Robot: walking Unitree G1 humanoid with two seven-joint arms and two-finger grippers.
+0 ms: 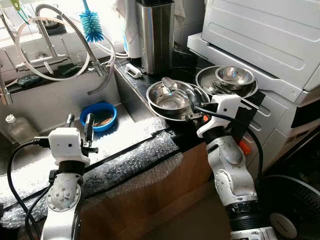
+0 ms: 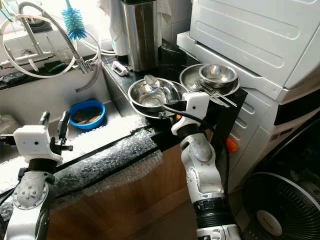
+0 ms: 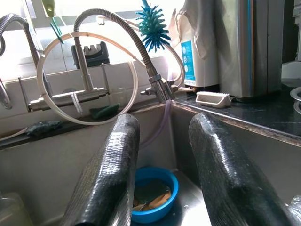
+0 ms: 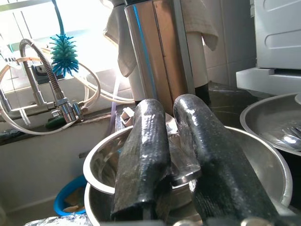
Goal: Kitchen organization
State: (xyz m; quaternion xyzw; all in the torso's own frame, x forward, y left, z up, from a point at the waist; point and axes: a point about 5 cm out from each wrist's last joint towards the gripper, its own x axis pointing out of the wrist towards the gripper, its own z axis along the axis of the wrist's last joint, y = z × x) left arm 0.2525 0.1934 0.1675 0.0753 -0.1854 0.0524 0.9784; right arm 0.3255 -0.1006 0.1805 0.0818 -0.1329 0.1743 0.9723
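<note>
There are two grippers, the left gripper (image 1: pixel 80 121) and the right gripper (image 1: pixel 192 101), one blue plastic bowl (image 1: pixel 98 116) in the sink, one blue bottle brush (image 1: pixel 91 24), one steel canister (image 1: pixel 155 36), one clear bottle (image 1: pixel 18 129) and one fan (image 1: pixel 289 210).

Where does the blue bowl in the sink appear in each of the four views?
Left eye view: blue bowl in the sink, left of centre.
Right eye view: left of centre, on the sink floor.
Left wrist view: low in the picture, between the open end effector fingers.
Right wrist view: a blue edge at the lower left.
Shared landmark: the teal bottle brush by the faucet.
</note>
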